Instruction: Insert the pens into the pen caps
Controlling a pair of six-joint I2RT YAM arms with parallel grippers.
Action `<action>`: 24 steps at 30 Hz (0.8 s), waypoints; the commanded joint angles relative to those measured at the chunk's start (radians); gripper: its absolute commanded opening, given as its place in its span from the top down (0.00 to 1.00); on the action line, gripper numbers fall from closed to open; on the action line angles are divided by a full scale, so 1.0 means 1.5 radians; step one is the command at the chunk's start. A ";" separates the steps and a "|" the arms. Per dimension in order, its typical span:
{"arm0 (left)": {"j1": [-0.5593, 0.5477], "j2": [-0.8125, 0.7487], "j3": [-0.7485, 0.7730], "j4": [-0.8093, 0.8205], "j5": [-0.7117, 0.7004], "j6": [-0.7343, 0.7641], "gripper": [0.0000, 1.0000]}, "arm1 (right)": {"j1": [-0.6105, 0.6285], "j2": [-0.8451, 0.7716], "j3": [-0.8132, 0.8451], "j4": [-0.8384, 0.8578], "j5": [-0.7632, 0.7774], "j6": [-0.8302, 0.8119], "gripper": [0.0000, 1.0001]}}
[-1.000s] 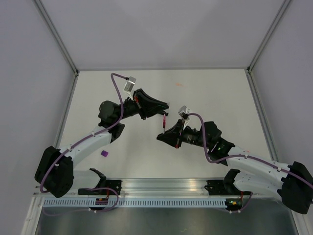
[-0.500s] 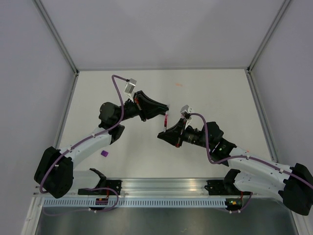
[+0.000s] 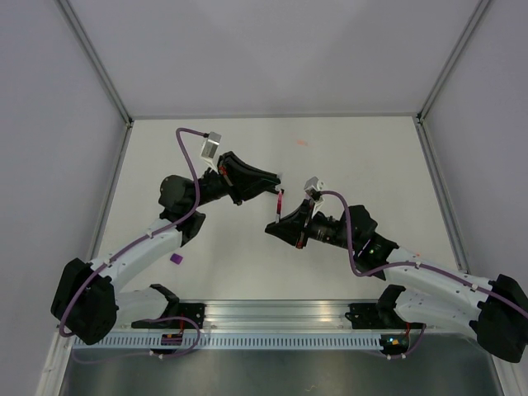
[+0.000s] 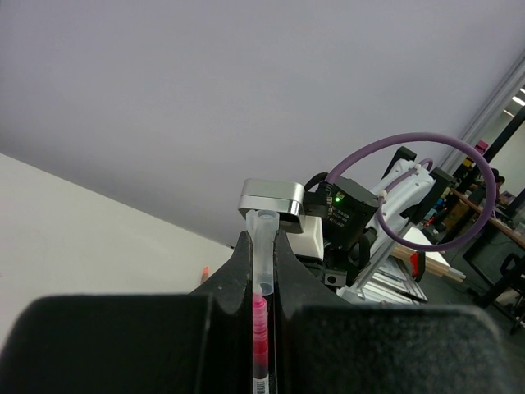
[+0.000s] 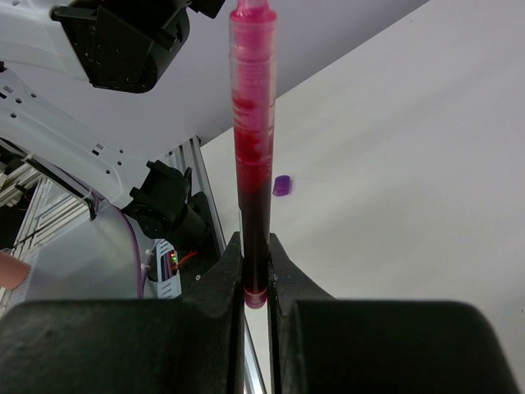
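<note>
Pink-red pen (image 3: 280, 203), clamped at its base by the right gripper's (image 5: 255, 246) nearly closed fingers near table (image 3: 247, 148) centre, meets the pale pen cap (image 4: 262, 254) pinched tight in the left gripper (image 4: 262, 243), which has barely moved, so capping looks begun, not finished.

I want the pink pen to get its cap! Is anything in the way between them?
Nothing visible stands between them. The pink pen, held in the right tool, points straight at the cap in the left tool, tip at its opening.
</note>
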 commanded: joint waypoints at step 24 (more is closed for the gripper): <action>-0.006 -0.012 0.000 0.001 -0.016 0.038 0.98 | 0.009 0.005 0.006 0.021 0.001 -0.011 1.00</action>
